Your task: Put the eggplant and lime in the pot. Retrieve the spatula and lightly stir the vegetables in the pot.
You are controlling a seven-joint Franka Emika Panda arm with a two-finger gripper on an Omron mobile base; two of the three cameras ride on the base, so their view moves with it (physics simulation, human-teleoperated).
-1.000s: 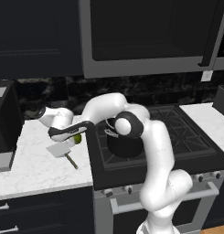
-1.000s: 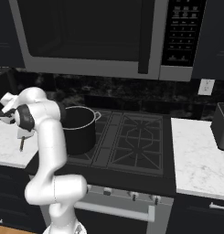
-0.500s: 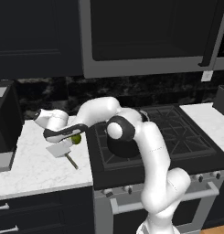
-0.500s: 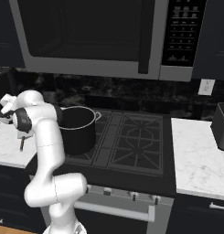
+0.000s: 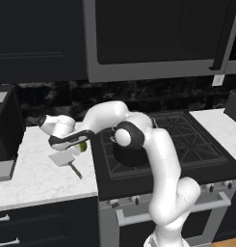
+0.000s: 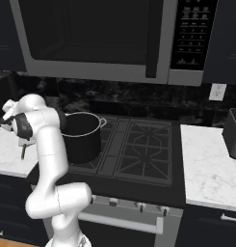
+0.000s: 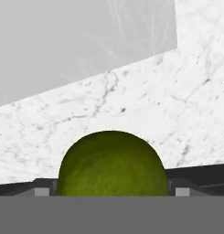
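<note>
Yellow-green, the small round lime (image 7: 111,164) sits on the white marble surface (image 5: 28,173) between the spread fingers of the gripper (image 5: 77,143), not yet lifted. Beyond it lies the light-grey square-bladed spatula (image 5: 61,158); the large black pot (image 6: 81,136) waits aside, stirring undone.

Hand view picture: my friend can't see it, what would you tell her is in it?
A round yellow-green lime sits close up at the bottom, between the gripper's two dark finger tips. Behind it lies white marbled counter, with the flat light-grey spatula blade at top.

Round green lime (image 7: 112,164) on marble, black pot (image 6: 82,136)
</note>
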